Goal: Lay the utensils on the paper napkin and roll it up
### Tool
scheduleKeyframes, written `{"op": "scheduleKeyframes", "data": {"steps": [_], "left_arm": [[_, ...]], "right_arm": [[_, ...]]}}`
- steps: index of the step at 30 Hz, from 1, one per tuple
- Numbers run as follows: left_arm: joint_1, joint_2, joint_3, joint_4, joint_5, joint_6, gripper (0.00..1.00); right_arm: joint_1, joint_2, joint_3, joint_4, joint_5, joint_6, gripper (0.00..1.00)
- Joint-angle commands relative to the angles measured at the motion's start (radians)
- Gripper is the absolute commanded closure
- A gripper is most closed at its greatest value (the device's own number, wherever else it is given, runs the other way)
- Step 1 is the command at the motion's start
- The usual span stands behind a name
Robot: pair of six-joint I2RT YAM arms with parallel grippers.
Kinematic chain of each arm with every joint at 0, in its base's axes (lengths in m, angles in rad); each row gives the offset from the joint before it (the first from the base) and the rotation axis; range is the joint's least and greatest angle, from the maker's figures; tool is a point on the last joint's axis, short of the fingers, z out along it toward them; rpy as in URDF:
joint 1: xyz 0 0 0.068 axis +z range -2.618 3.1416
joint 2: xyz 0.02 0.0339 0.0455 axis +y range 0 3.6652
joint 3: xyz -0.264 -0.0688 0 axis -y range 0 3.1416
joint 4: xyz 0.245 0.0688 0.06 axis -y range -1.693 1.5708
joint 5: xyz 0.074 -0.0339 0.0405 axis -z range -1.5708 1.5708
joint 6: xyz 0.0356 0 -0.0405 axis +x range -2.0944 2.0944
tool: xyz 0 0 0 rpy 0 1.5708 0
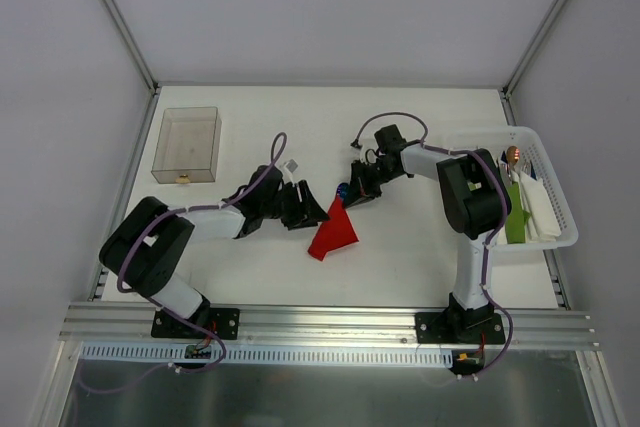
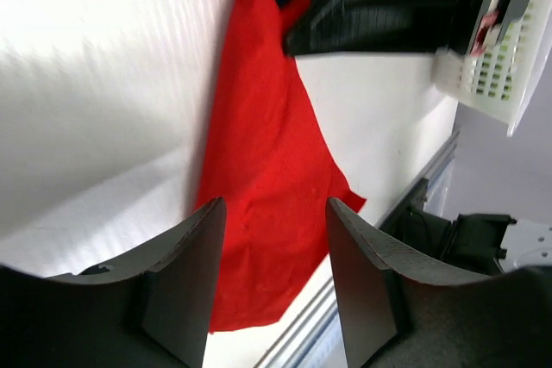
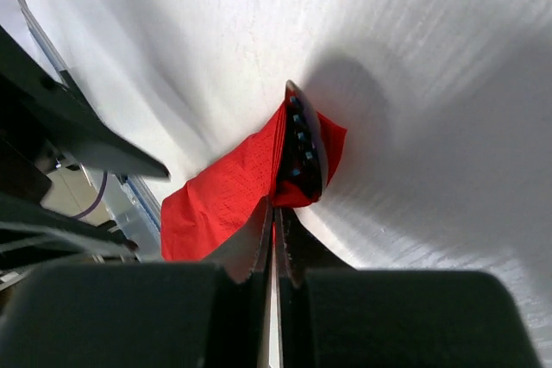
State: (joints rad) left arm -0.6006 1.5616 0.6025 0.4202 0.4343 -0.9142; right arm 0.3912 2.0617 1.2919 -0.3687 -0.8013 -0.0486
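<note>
Red napkin [image 3: 220,200] pinched by the shut right gripper [image 3: 276,208], utensil [image 3: 300,152] beside: its wrist view shows this. Left gripper [image 2: 274,204] open, empty.

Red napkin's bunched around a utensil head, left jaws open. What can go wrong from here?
1. Left gripper is open, so only the right one pins the paper napkin; the loose fold may spring flat.
2. Right gripper is shut at the napkin's folded end; a pull could tear the thin paper or slide the utensil out.

Black-and-white arms [image 1: 205,217], purple cables [image 1: 395,116].
</note>
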Motion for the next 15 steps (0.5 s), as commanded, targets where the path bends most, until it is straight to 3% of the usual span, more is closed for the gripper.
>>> {"op": "scheduleKeyframes", "data": {"steps": [1, 6, 15], "left_arm": [[0.076, -0.028, 0.045, -0.13, -0.016, 0.149, 0.49], [0.145, 0.02, 0.1, -0.135, 0.084, 0.239, 0.48], [0.163, 0.117, 0.123, 0.018, 0.219, 0.236, 0.49]], "right_arm": [[0.001, -0.061, 0.009, 0.04, -0.055, -0.054, 1.0], [0.0, -0.064, 0.001, 0.059, -0.09, -0.082, 1.0], [0.0, -0.089, -0.006, 0.083, -0.139, -0.108, 1.0]]}}
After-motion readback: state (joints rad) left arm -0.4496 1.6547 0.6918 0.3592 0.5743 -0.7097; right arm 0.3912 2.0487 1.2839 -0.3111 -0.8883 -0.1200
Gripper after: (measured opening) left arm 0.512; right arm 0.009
